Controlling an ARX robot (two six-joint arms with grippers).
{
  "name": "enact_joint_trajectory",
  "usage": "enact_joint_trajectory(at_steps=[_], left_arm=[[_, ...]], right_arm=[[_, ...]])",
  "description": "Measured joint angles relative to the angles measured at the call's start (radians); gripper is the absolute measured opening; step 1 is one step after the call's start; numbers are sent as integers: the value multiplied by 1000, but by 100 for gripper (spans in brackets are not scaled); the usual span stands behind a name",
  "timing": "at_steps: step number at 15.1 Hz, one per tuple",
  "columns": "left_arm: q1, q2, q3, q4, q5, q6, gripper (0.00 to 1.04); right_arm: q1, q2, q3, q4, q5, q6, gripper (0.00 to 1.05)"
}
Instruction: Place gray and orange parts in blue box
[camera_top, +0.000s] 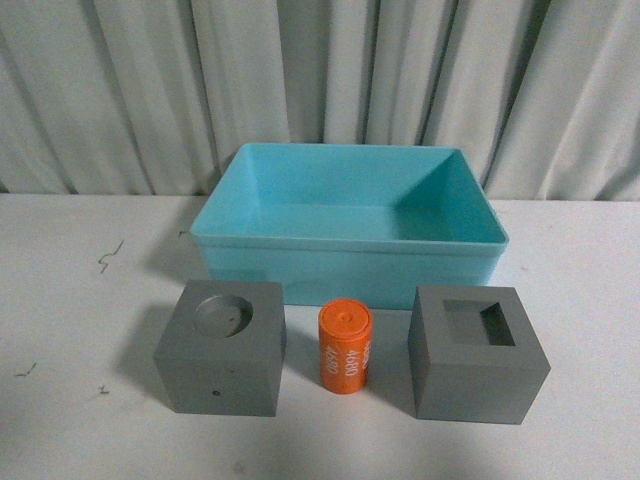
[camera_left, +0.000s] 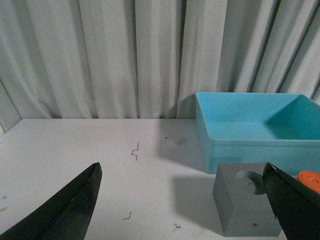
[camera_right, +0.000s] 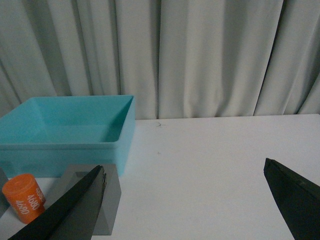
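1. The blue box (camera_top: 350, 262) sits rearmost on the white surface (camera_top: 70, 300).
2. Just before it stand the round-recessed gray cube (camera_top: 220, 352), left, and the square-recessed gray cube (camera_top: 478, 358), right; we judge a shallow pinch could let either slip.
3. Between them, the upright orange cylinder (camera_top: 345, 352) could topple if nudged.
4. Our left fingers (camera_left: 70, 210) and right fingers (camera_right: 65, 212) reach forward low, spread wide, empty.

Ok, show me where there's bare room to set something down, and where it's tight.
Bare table spreads left of the round-recess cube and right of the square-recess cube. The blue box holds nothing. Crowded: the narrow gaps flanking the orange cylinder, and the strip between parts and box.
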Motion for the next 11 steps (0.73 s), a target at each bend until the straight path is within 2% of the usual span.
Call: enact_joint_trajectory(at_steps=[11], left_arm=[[0, 0, 0, 0, 0, 0, 98]], right_arm=[[0, 0, 0, 0, 0, 0, 98]])
